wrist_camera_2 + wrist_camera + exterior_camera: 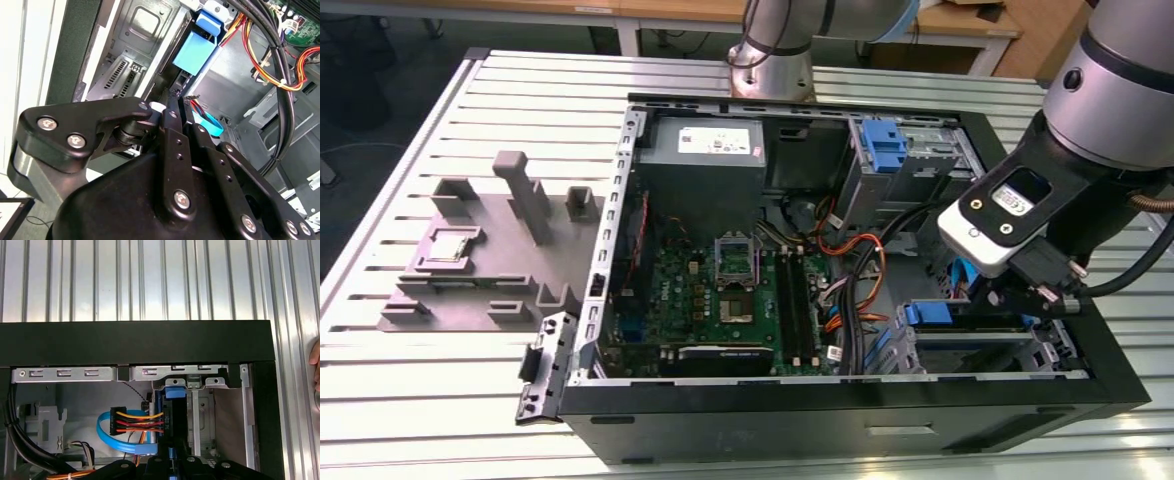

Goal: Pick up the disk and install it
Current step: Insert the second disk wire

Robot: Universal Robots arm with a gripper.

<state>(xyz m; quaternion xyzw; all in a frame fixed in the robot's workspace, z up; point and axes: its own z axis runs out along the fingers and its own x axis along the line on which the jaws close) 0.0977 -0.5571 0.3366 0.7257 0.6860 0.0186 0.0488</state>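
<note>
Exterior view shows you the gripper [1014, 295] low inside the computer case [854, 410] near the disk [937, 313]; its jaws' state you cannot tell.

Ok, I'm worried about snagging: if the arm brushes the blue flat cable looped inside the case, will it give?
Probably yes: the blue flat cable lies in a loose loop, so it looks floppy and light. Being flat, it likely bends one way more readily. The coloured wire bundle sits close and may get dragged along.

A CE mark seems legible on the gripper's label.
</note>
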